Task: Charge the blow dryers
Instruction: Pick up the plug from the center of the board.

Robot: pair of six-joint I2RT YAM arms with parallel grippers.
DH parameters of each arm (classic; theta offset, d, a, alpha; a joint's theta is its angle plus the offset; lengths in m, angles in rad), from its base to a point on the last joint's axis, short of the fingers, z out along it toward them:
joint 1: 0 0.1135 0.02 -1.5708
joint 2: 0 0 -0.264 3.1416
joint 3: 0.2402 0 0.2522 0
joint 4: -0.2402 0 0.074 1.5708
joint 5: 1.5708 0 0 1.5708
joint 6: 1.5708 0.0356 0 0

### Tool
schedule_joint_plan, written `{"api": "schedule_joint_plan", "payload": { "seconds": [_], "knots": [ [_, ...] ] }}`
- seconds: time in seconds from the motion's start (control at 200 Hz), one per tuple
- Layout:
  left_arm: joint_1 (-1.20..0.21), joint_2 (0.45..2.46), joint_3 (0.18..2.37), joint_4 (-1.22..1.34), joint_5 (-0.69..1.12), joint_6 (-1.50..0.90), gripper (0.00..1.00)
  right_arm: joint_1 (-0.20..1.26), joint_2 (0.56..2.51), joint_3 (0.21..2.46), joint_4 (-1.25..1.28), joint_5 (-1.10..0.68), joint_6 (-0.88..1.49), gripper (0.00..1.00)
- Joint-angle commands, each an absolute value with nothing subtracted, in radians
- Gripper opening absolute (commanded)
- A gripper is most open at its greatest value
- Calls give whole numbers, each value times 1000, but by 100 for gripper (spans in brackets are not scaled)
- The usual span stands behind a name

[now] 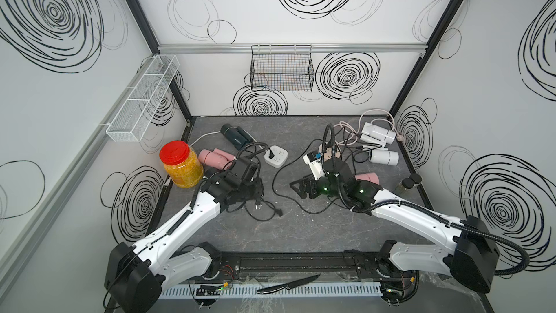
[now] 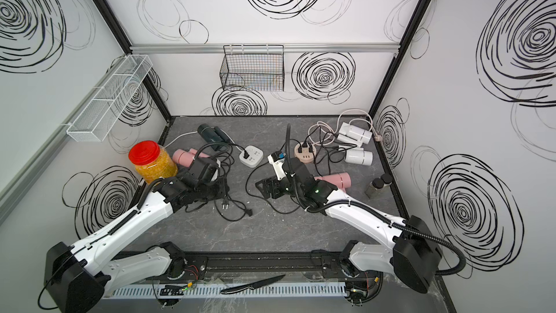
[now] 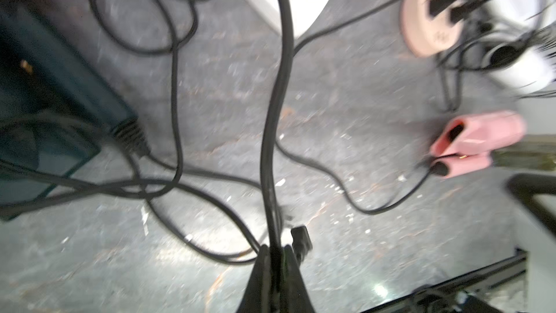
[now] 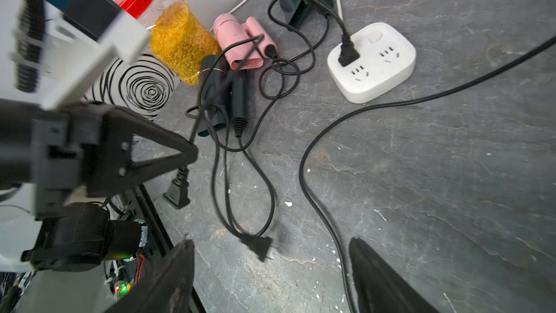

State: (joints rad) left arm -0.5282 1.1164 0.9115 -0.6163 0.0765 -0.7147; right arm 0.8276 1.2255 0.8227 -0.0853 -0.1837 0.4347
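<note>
Nearest the overhead camera, a black kitchen knife (image 1: 287, 283) lies along the front edge of the rig, outside my job. Beyond it, in both top views, the blow dryers (image 1: 215, 158) are scattered over the grey stone-look table (image 1: 301, 230): a dark teal dryer (image 1: 234, 137) at the back left, plugged into the white square power strip (image 1: 276, 155); a pink dryer (image 2: 188, 158) beside a red-lidded jar of yellow grains (image 1: 180, 164); a folded white dryer (image 1: 377, 133) and a second white dryer (image 1: 385, 157) at the back right, near the round beige socket hub (image 2: 305, 152); another pink dryer (image 1: 368, 178) partly hidden behind my right arm (image 1: 406, 209). From the left wrist, blurred, my left gripper (image 3: 274, 255) is clamped shut on a black cord (image 3: 278, 85), close to its plug (image 3: 301, 242); I cannot tell which dryer it belongs to. From the right wrist, my right gripper (image 4: 270, 272) hangs with jaws wide apart and empty above the table, a loose two-pin plug (image 4: 258, 246) lying just ahead of them. A second dark dryer (image 4: 222, 94) shows here, tangled in cords next to the pink one. I judge the dryers light, smooth-shelled and likely to roll, and the cords limp, so pushing on a cord steers nothing. The stiff moulded plug body, just behind the pins, looks like the place to hold for seating it in a socket.
</note>
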Motion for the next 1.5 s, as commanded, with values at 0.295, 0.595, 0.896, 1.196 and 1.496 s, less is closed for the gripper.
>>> {"api": "schedule_joint_plan", "payload": {
  "seconds": [0.295, 0.595, 0.896, 1.196, 1.496],
  "knots": [
    [-472, 1301, 1099, -272, 218, -652, 5, 750, 1214, 824, -60, -319, 432, 83],
    [-576, 1366, 1209, -54, 222, -503, 5, 699, 1289, 875, 27, -541, 454, 75],
    [-537, 1378, 1092, 97, 431, -474, 2, 593, 1251, 871, 58, -751, 460, 69],
    [-538, 1395, 1111, 30, 497, -440, 3, 558, 1307, 986, -37, -743, 364, 64],
    [-539, 1403, 1095, 54, 519, -480, 4, 559, 1368, 1034, -31, -724, 356, 54]
  ]
}}
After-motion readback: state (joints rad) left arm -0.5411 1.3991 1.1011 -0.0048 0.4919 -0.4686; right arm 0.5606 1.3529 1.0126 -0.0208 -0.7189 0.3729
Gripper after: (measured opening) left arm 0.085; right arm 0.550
